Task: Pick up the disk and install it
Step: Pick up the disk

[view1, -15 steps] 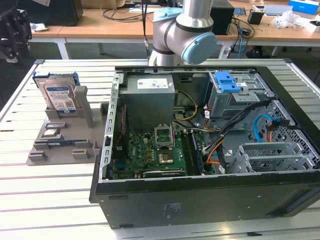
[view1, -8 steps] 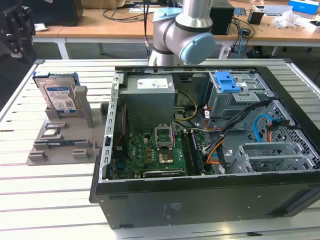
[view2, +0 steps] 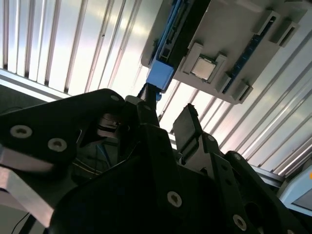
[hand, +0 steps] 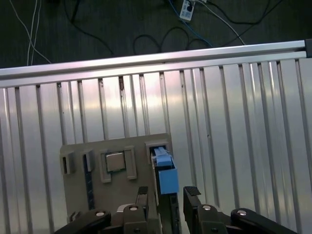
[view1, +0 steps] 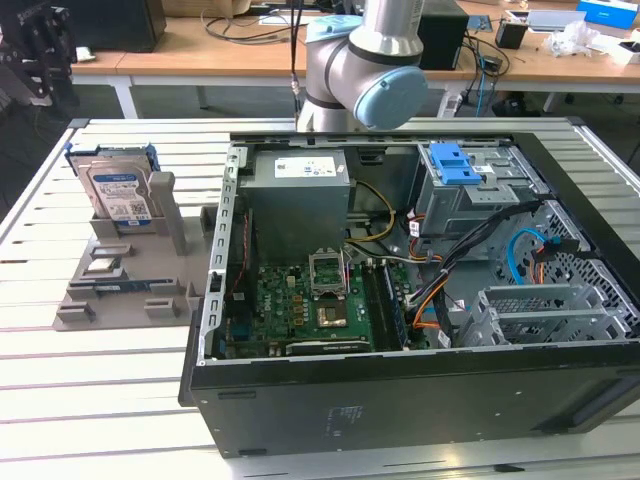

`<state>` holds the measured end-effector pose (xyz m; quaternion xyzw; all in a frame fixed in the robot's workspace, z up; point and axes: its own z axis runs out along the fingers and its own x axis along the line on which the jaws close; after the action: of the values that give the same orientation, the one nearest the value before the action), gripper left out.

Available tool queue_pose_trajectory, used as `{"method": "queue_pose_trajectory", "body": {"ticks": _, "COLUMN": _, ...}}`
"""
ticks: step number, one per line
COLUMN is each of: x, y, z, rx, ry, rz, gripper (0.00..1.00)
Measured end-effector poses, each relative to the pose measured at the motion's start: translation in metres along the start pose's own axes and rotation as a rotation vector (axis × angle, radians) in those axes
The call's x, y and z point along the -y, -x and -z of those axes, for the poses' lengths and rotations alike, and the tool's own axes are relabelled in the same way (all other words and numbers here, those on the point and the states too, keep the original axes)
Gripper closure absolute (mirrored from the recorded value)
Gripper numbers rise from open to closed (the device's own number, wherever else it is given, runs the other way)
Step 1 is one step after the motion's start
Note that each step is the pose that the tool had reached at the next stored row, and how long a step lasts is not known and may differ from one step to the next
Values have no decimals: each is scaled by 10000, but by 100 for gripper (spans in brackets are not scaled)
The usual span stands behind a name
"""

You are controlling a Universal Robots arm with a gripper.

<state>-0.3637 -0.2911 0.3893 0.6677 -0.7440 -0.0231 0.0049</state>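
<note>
Blue plastic round a silver drive: the disk [view1: 118, 188], standing on edge in a slot of the grey holder [view1: 130, 300]. Set on the slatted metal counter [view1: 100, 390] at the exterior view's left, well apart from the open computer case [view1: 400, 400]. Not yet lifted, and no contact to be made out. Shown edge-on in the first wrist view, blue end uppermost.

Hand [hand: 166, 192] poised above that edge, open, fingers [hand: 142, 194] spread with one to each side of the thin drive. Nothing gripped.

Judged to be the approach stage of the pick-up: lined up over the disk but not closed on it, and installing not begun. Inside the case, a grey drive cage [view1: 470, 195] with a blue latch [view1: 450, 162] on top, presumably the place meant for the drive.

Seems to call for a straight descent along the flat faces, keeping the edge centred between the fingers. Then a firm squeeze on the two broad sides rather than on the plastic end. Any skew likely to bind the drive against the slot walls on the way out. Also worth minding: a square chip [hand: 116, 161] seated just beside the disk in the same holder, close to one finger's line of travel.
</note>
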Motion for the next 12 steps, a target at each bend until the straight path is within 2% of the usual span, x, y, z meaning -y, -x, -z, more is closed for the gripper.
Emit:
{"method": "queue_pose_trajectory", "body": {"ticks": 5, "x": -13, "y": 116, "z": -5, "rx": 0, "ry": 1, "rz": 0, "gripper": 58}}
{"method": "queue_pose_trajectory", "body": {"ticks": 6, "x": -18, "y": 169, "z": -8, "rx": 0, "ry": 0, "rz": 1, "gripper": 58}}
{"method": "queue_pose_trajectory", "body": {"ticks": 12, "x": -38, "y": 350, "z": -14, "rx": 0, "ry": 1, "rz": 3, "gripper": 58}}
